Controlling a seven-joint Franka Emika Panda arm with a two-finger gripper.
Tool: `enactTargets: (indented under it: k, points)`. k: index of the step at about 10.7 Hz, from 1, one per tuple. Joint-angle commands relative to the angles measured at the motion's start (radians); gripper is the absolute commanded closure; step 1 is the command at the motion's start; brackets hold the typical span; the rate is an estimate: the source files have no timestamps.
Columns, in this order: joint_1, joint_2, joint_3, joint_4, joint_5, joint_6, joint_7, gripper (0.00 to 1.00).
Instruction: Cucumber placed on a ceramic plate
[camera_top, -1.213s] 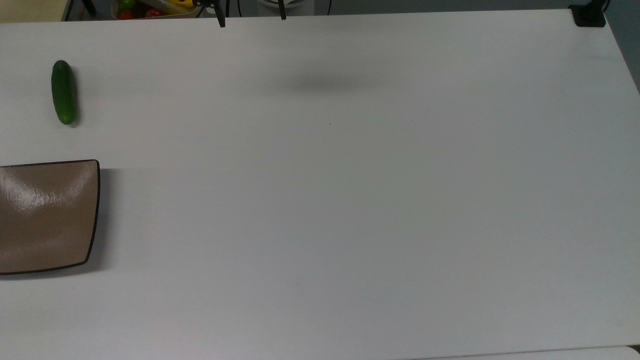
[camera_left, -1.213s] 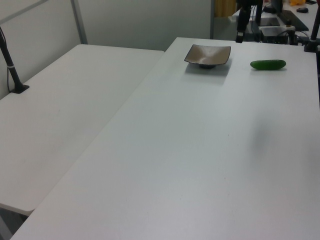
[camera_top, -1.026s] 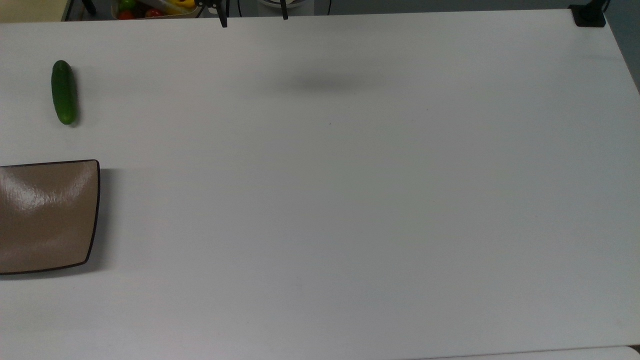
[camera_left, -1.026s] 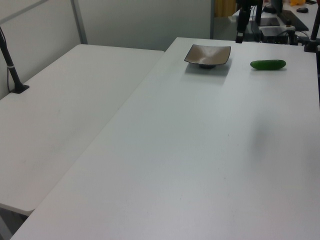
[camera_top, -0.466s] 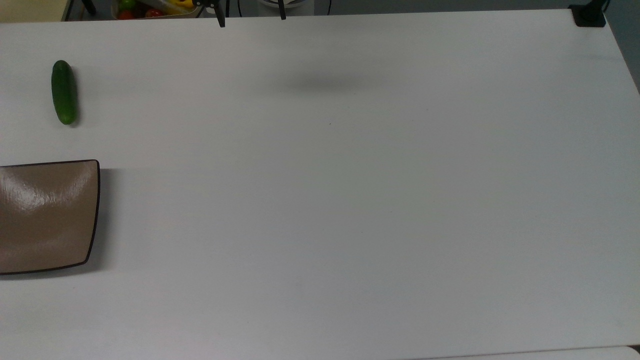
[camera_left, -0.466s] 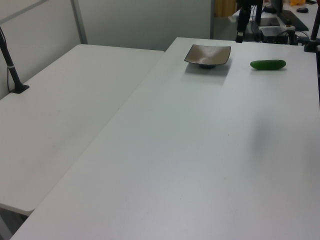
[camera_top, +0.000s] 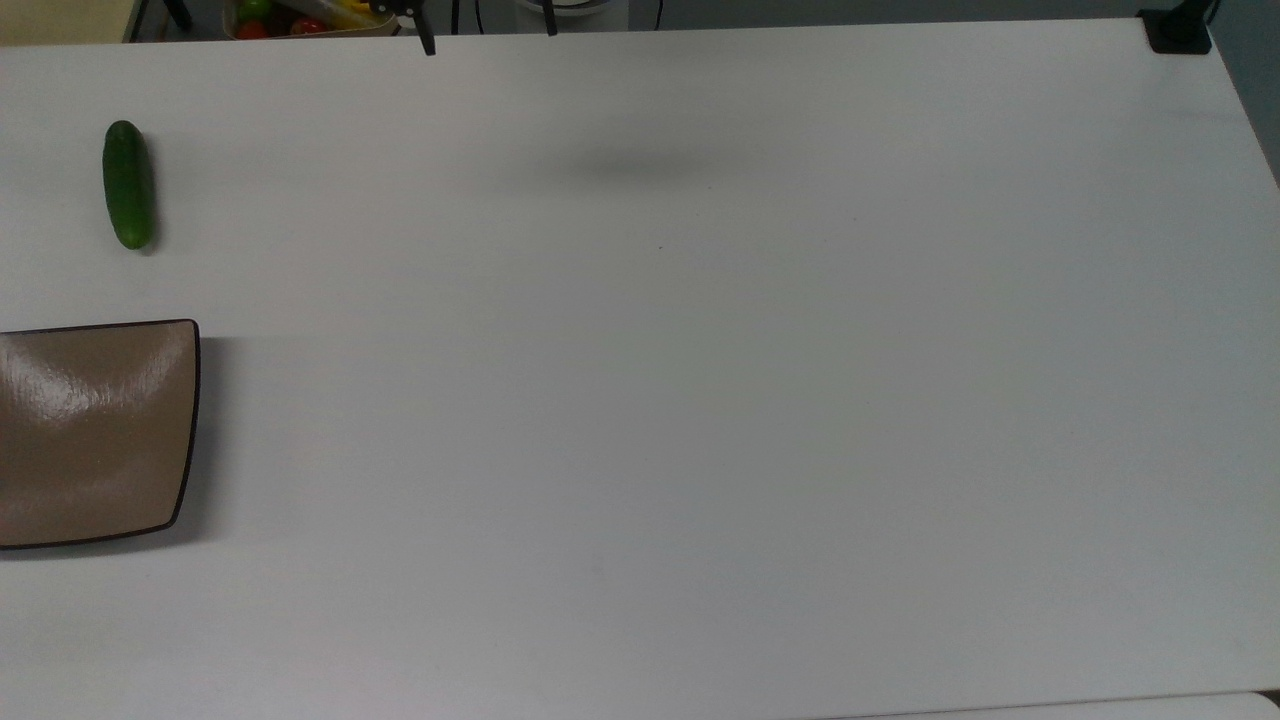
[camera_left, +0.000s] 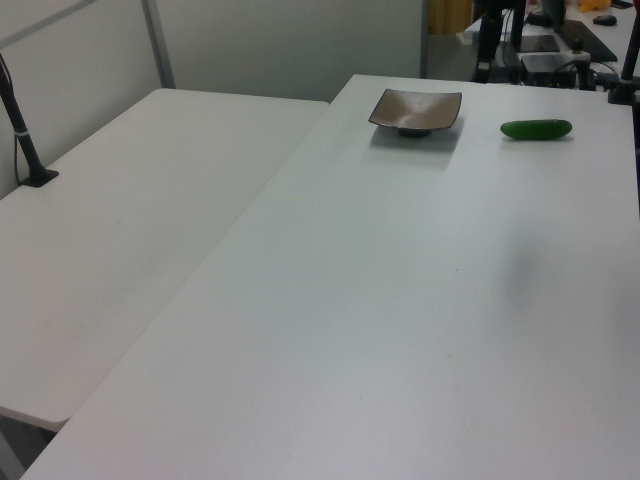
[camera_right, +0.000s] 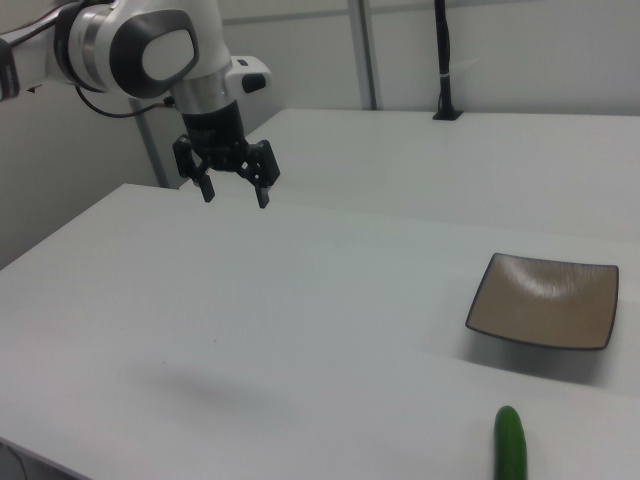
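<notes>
Clearly, the cucumber (camera_top: 129, 185) lies on the white worktop (camera_top: 700, 400) just beside the ceramic plate (camera_top: 95, 430), not touching it. The plate crosses the top view's left border. The right view shows the gripper (camera_right: 235, 188) in the air, well apart from the plate, fingers (camera_right: 263, 194) wide open, holding nothing.

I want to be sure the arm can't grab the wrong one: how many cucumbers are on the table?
1. The cucumber lies flat on the table beside the plate, apart from it, at the top view's left.
</notes>
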Motion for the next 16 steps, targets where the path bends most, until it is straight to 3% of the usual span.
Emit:
enactTargets:
  k: [1, 9, 14, 16]
  points:
    - [-0.034, -0.019, -0.008, -0.009, -0.016, -0.081, -0.202, 0.0]
    - [-0.178, -0.026, -0.016, -0.009, -0.068, -0.112, -0.284, 0.0]
    - [-0.191, 0.036, -0.175, -0.014, -0.105, 0.074, -0.405, 0.0]
    - [-0.217, 0.088, -0.209, -0.014, -0.105, 0.148, -0.443, 0.0]
